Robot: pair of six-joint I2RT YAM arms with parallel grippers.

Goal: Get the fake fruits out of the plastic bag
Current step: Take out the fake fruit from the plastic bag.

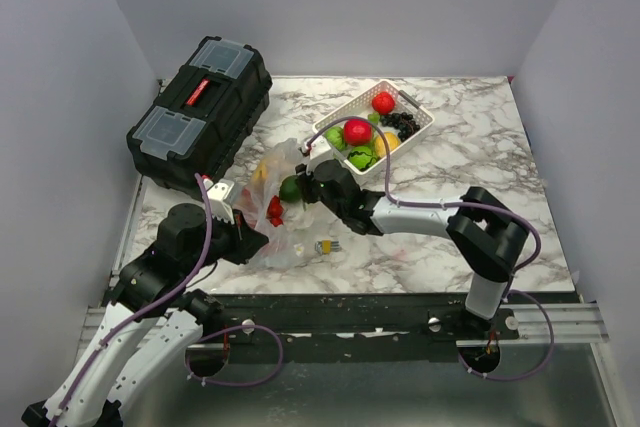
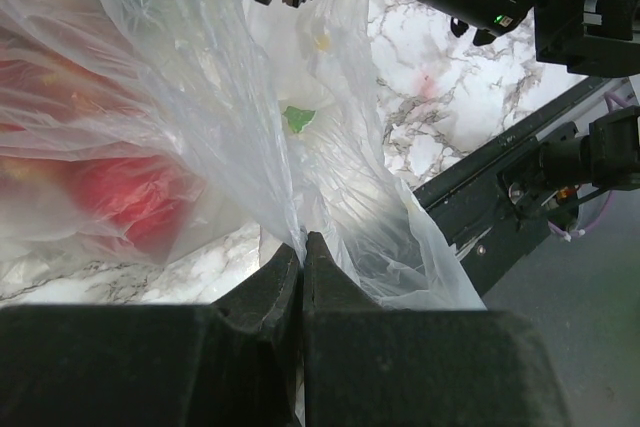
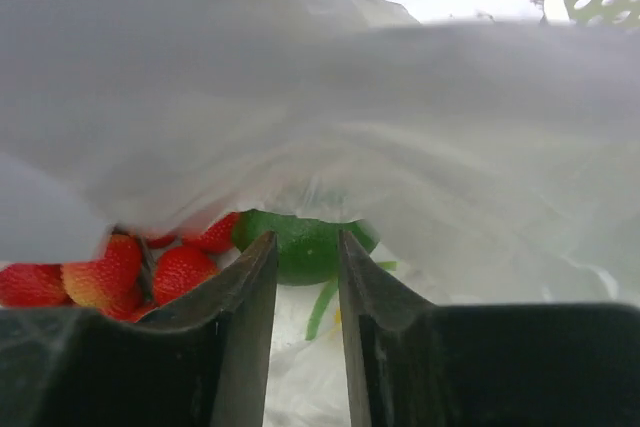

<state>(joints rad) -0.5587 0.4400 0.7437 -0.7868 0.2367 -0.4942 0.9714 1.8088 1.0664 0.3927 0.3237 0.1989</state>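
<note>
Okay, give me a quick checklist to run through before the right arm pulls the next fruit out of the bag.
1. Bag anchored: ok, the left end effector is shut on the plastic bag.
2. Aim: ok, the right end effector is inside the bag mouth, facing the green fruit.
3. Grip on the green fruit: not ok, the right fingers are open.
4. Clearance: cannot tell, the strawberries sit close beside one finger.
5. Room in the white basket: cannot tell.

Clear bag (image 1: pixel 283 245), red strawberries (image 3: pixel 150 272) and green lime (image 3: pixel 300 244) inside, white slotted basket (image 1: pixel 345 113) of red, green, yellow fruits (image 1: pixel 357 132), black toolbox (image 1: pixel 215 117), red handle (image 1: pixel 197 93), far left, white table (image 1: pixel 480 147) veined grey
</note>
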